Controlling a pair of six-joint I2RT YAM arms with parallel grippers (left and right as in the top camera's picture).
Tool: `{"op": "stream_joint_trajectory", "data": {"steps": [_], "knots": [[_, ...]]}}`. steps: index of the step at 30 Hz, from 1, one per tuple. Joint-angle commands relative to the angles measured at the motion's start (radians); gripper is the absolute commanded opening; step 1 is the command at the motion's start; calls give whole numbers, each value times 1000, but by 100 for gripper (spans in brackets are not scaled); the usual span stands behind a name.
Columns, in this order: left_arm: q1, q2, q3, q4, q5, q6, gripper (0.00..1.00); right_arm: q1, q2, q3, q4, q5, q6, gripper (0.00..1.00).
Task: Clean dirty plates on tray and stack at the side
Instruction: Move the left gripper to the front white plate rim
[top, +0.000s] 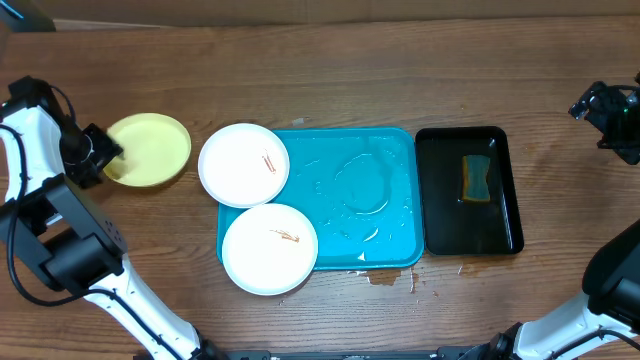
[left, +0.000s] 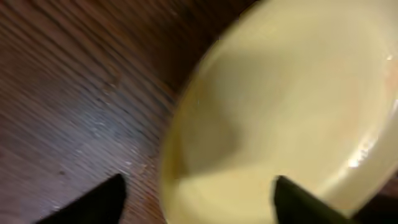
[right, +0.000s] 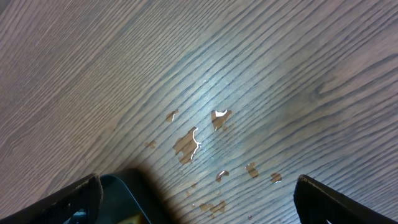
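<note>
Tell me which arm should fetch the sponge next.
Right. The right gripper hovers just beyond the black tray holding the sponge; the left gripper is far off at the yellow plate.

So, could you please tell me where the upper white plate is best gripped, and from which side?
Grip the upper white plate by its left rim, coming from the left. It is shallow, but that edge overhangs the turquoise tray, so a pincer finger could probably slip beneath.
</note>
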Motion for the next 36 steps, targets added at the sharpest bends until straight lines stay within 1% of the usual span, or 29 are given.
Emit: {"op": "stream_joint_trajectory", "data": {"steps": [1,4,8,11,16,20,23,28,32,35,36], "knots": [[-19,-3,-3,-64,190,16,82,-3,-17,7,6,-4,1,100],[-34,-4,-3,-162,273,51,78,-3,-17,8,6,-4,1,100],[-60,-31,-4,-242,306,122,72,-3,-17,8,6,-4,1,100],[-92,-90,-5,-268,310,121,71,-3,-17,7,6,-4,1,100],[-186,-253,-48,-288,290,120,71,-3,-17,8,6,-4,1,100],[-300,-415,-134,-278,174,55,72,-3,-17,8,6,-4,1,100],[-396,-528,-230,-255,95,5,72,-3,-17,8,6,-4,1,100],[-564,-657,-423,-252,-58,-99,73,-3,-17,8,6,-4,1,100],[-661,-696,-588,-247,-73,-183,72,-3,-17,8,6,-4,1,100],[-702,-704,-686,-233,-78,-218,66,-3,-17,8,6,-4,1,100],[-708,-705,-708,-231,-87,-227,65,-3,-17,8,6,-4,1,100]]}}
